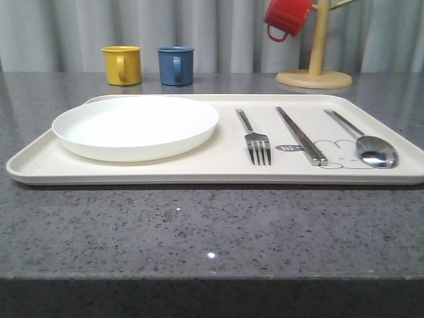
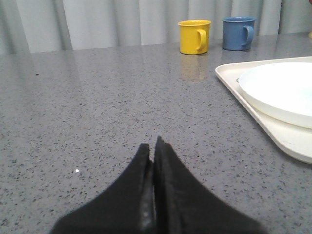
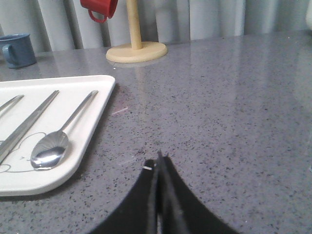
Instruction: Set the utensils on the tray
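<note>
The cream-white tray [image 1: 218, 171] lies across the grey table. On its right half rest three silver utensils side by side: a fork [image 1: 256, 142], a pair of chopsticks [image 1: 301, 136] and a spoon [image 1: 368, 144]. The spoon [image 3: 57, 140] and chopsticks [image 3: 27, 124] also appear in the right wrist view. My left gripper [image 2: 153, 144] is shut and empty over bare table to the left of the tray [image 2: 273, 134]. Just off the tray's right edge [image 3: 100, 105], my right gripper [image 3: 159, 158] is shut with nothing in it.
A round white plate [image 1: 136, 126] fills the tray's left half. A yellow mug [image 1: 122, 65] and a blue mug [image 1: 176, 65] stand behind the tray. At the back right a wooden mug tree [image 1: 317, 66] holds a red mug [image 1: 286, 16].
</note>
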